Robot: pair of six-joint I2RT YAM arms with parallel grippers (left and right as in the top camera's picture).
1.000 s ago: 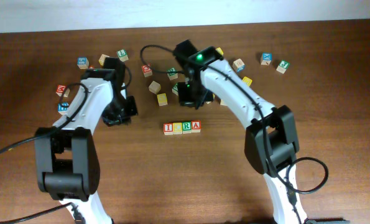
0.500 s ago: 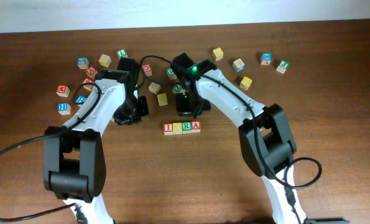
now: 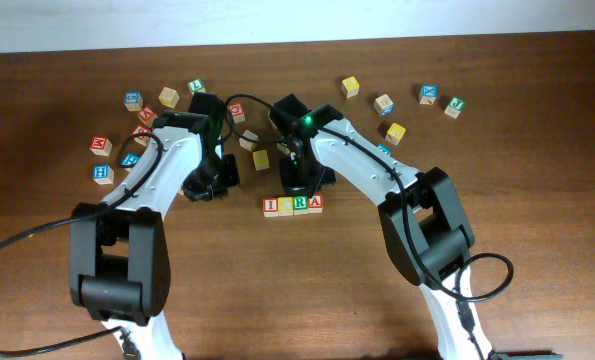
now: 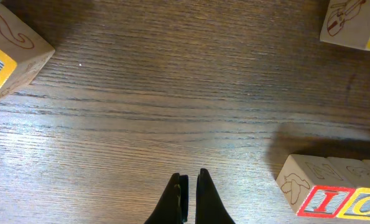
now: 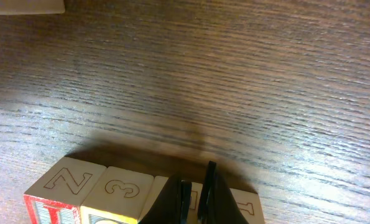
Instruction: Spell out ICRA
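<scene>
The row of lettered wooden blocks [image 3: 293,205] lies mid-frame on the tabletop [image 3: 537,120], probably light, rigid and smooth, best pinched across opposite flat sides; the left end effector [image 4: 188,183] and right end effector [image 5: 197,180] are narrowed, holding nothing.

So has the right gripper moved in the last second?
Yes. In the overhead view the right gripper has slid down the picture toward the block row, which stayed put, and now sits just beyond the row's far edge.
</scene>
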